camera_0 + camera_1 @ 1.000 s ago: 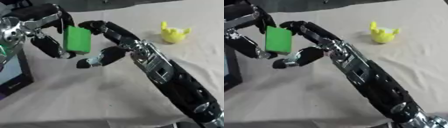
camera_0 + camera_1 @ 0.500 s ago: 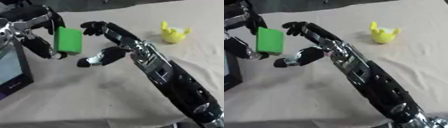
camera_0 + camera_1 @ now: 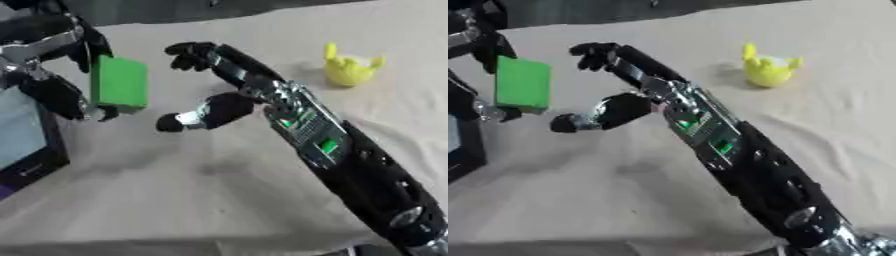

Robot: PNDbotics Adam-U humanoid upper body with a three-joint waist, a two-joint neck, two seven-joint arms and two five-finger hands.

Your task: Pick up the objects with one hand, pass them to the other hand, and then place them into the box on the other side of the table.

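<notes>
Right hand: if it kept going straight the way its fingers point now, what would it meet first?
Most likely the green block held in the left hand. The right hand is open toward it across a gap, though depth is uncertain.

Plain green block [image 3: 120, 82]; yellow toy [image 3: 350, 69]; beige cloth over bench [image 3: 219, 200]; both hands black with silver joints; box [image 3: 26, 145] dark with pale blue-grey face.
</notes>
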